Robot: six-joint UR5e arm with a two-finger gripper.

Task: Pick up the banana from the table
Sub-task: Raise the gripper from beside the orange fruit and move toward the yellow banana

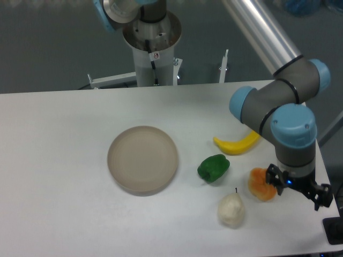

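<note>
The yellow banana lies on the white table, right of centre, with its right end tucked behind the grey elbow of my arm. My gripper shows as a black fitting under the blue wrist joint at the table's right front, beside the orange fruit. It is about a hand's width nearer the camera than the banana. Its fingers are open, and nothing shows in them.
A round beige plate sits left of the banana. A green pepper lies just in front of the banana, and a whitish pear lies nearer the front edge. The robot base stands behind the table.
</note>
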